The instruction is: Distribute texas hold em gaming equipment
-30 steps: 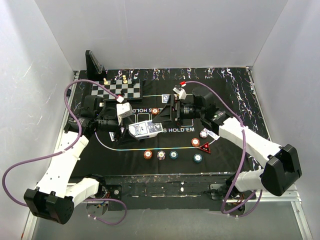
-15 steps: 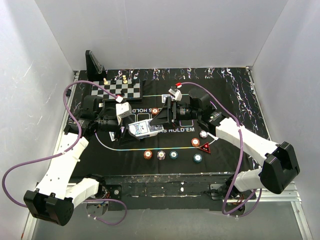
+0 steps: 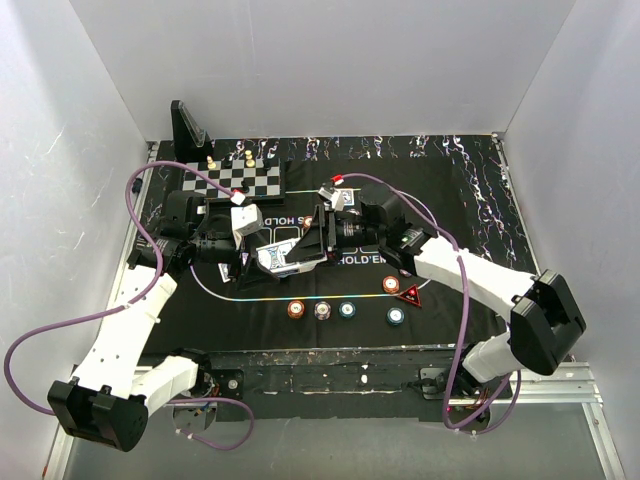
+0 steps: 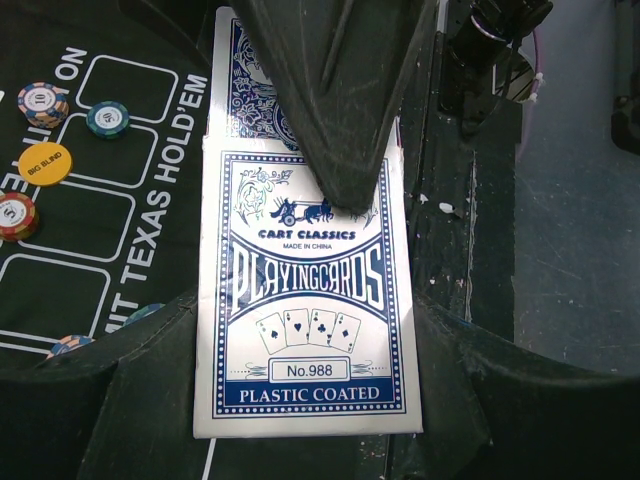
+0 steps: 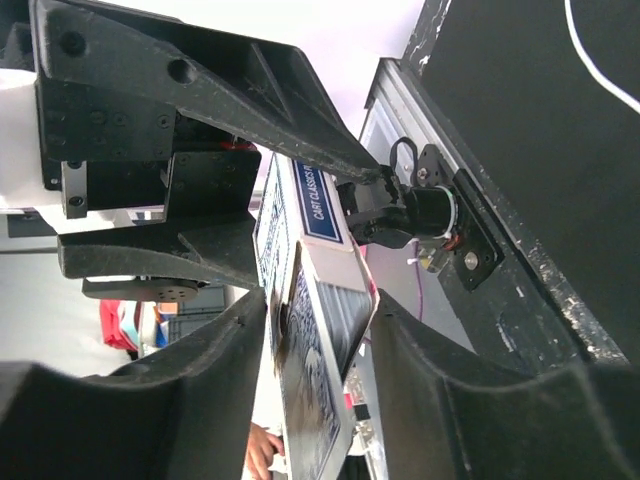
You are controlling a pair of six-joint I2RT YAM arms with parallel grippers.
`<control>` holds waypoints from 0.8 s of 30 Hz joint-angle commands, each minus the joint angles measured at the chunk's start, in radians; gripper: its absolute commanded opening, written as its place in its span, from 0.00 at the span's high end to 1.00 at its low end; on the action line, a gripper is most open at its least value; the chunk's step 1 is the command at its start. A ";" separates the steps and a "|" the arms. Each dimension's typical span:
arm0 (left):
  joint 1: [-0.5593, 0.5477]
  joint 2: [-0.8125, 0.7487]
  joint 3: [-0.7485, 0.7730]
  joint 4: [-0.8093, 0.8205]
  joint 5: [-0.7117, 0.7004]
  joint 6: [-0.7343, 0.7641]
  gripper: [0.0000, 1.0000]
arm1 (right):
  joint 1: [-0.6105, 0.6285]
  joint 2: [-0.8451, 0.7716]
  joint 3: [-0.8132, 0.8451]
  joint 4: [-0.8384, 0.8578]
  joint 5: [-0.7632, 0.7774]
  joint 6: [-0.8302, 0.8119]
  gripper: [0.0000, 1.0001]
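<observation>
A blue-and-white box of playing cards (image 3: 283,260) hangs above the black hold'em mat (image 3: 460,200), held flat between both arms. My left gripper (image 3: 256,262) is shut on its closed end; in the left wrist view the box (image 4: 305,300) fills the space between the jaws (image 4: 310,405). My right gripper (image 3: 308,248) has its fingers against both sides of the box's open end (image 5: 322,262), where blue-backed cards show. Orange (image 3: 296,309), white-pink (image 3: 322,310) and teal (image 3: 346,309) chips lie in a row at the front. A red triangular marker (image 3: 411,295) lies to their right.
A chessboard with pieces (image 3: 235,180) sits at the back left, with a black stand (image 3: 188,128) behind it. A red chip (image 3: 391,284) and a teal chip (image 3: 396,316) lie near the marker. A yellow disc (image 4: 45,163) lies on the mat's printed boxes.
My right gripper has moved left onto the box's open end and its fingers have narrowed around it. The left gripper still holds the box, shifted only slightly.
</observation>
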 commanded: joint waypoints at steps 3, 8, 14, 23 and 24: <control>0.004 -0.004 0.032 -0.019 0.008 0.038 0.59 | 0.016 0.008 0.023 0.133 -0.017 0.068 0.65; 0.004 -0.002 0.048 -0.060 -0.026 0.079 0.50 | 0.016 -0.006 0.006 0.141 -0.005 0.073 0.84; 0.004 -0.013 0.058 -0.057 -0.031 0.081 0.34 | 0.016 -0.008 -0.010 0.139 0.003 0.074 0.85; 0.002 -0.013 0.062 -0.069 -0.006 0.091 0.17 | 0.020 0.014 0.006 0.135 0.006 0.077 0.86; 0.004 -0.011 0.061 -0.069 -0.008 0.096 0.13 | 0.022 0.017 0.009 0.135 0.004 0.080 0.86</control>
